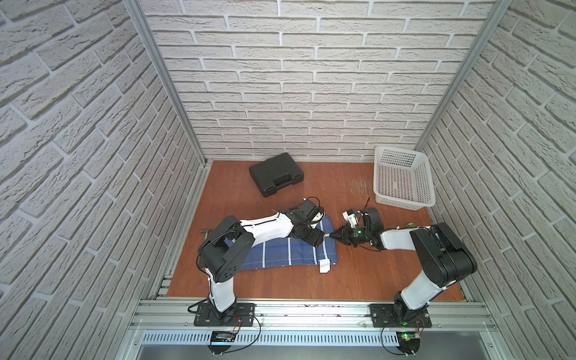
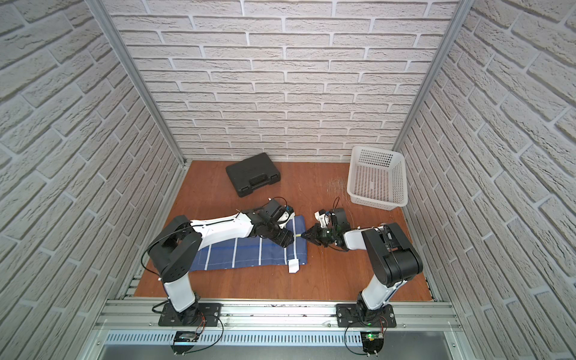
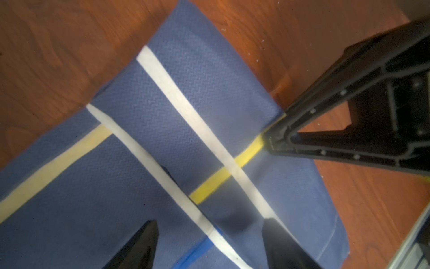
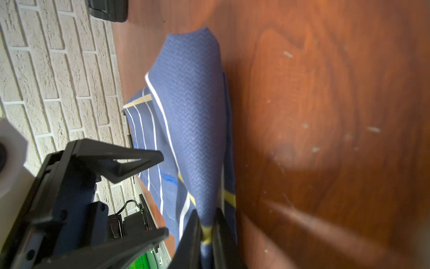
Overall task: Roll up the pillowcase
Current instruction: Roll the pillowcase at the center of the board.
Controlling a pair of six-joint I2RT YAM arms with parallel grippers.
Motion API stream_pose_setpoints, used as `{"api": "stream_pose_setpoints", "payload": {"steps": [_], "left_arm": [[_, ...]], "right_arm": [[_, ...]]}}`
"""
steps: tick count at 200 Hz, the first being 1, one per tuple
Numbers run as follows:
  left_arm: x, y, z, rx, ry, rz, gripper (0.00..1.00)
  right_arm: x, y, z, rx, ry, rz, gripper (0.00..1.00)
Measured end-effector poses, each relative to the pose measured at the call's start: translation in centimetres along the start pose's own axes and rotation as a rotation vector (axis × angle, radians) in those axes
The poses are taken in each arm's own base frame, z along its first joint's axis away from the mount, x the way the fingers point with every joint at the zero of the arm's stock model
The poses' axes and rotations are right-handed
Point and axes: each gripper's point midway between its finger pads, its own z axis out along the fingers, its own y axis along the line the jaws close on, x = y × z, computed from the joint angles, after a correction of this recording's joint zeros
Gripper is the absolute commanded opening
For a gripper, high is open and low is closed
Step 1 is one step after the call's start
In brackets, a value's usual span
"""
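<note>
Right wrist view is showing right end effector (image 4: 207,223) pinching the pillowcase (image 4: 193,104) at its yellow stripe (image 3: 216,184); left end effector (image 3: 209,222) is standing open, empty; label (image 1: 324,266) unreadable.

blue pillowcase (image 4: 193,111) pinched by right gripper (image 4: 206,210) (at the yellow stripe (image 4: 229,198)), wooden table (image 4: 325,116) beneath

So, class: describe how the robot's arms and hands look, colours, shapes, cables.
The left arm and right arm have white shell links between bulky black joint housings, on black base plates. Thin black cables loop along them. The left hand and right hand are black, each with two tapering, open-framed fingers.
</note>
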Motion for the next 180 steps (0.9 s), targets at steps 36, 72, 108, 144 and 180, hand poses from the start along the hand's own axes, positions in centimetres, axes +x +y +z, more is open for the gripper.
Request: {"api": "stream_pose_setpoints", "payload": {"steps": [36,72,108,144,180], "left_arm": [[0.5,0.4,-0.1,-0.021,0.023,0.009,0.98],[1.1,0.8,-0.6,-0.039,0.046,0.022,0.98],[0.7,1.1,-2.0,-0.051,0.025,0.033,0.98],[0.9,2.0,-3.1,-0.062,0.007,0.015,0.98],[2.2,2.9,-3.7,-0.071,0.012,-0.005,0.98]], "right_arm": [[0.2,-0.3,-0.7,0.056,-0.006,-0.007,0.04],[-0.3,0.3,-1.9,0.172,-0.025,-0.061,0.04],[-0.4,0.8,-2.9,0.321,-0.042,-0.101,0.06],[0.2,0.9,-3.6,0.505,-0.05,-0.098,0.08],[-0.1,3.0,-4.2,0.651,-0.097,-0.107,0.12]]}}
